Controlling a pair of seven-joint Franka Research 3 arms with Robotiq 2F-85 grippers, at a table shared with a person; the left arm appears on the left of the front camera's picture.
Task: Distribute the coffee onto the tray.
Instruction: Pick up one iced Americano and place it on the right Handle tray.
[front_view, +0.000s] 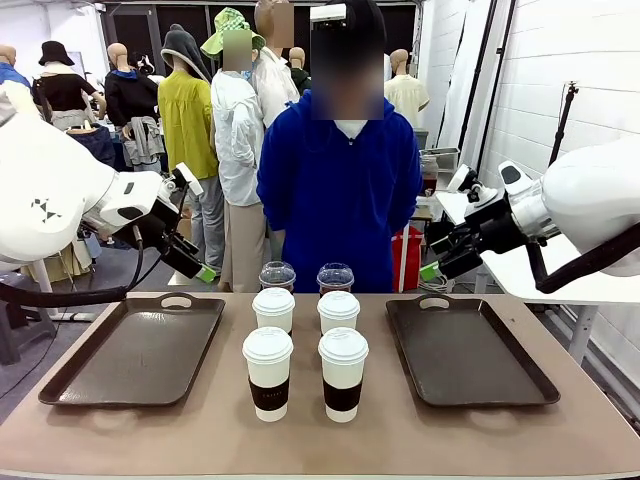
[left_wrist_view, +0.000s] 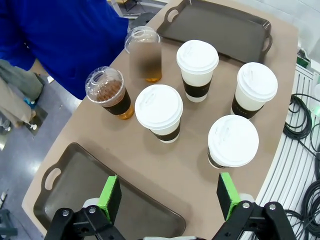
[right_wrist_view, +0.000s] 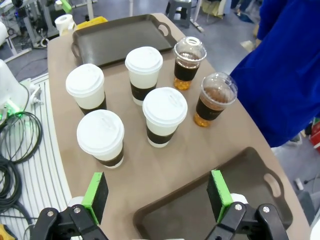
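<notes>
The coffee stands in the middle of the table: several white lidded cups with brown sleeves (front_view: 268, 372) (front_view: 343, 372) (front_view: 273, 308) (front_view: 338, 310), and behind them two clear dome-lidded cups (front_view: 277, 274) (front_view: 335, 276). A dark tray (front_view: 130, 350) lies left of them and another tray (front_view: 470, 350) right. My left gripper (front_view: 195, 262) hangs open in the air above the left tray's far end. My right gripper (front_view: 440, 262) is open above the right tray's far end. In the wrist views both grippers (left_wrist_view: 168, 197) (right_wrist_view: 157, 195) hold nothing, and the cups (left_wrist_view: 159, 112) (right_wrist_view: 164, 115) stand beyond their fingertips.
A person in a blue top (front_view: 340, 190) stands close behind the table's far edge, right behind the clear cups. Both trays (left_wrist_view: 75, 185) (right_wrist_view: 240, 175) have handle cut-outs. Cables (right_wrist_view: 15, 145) lie off the table's near side.
</notes>
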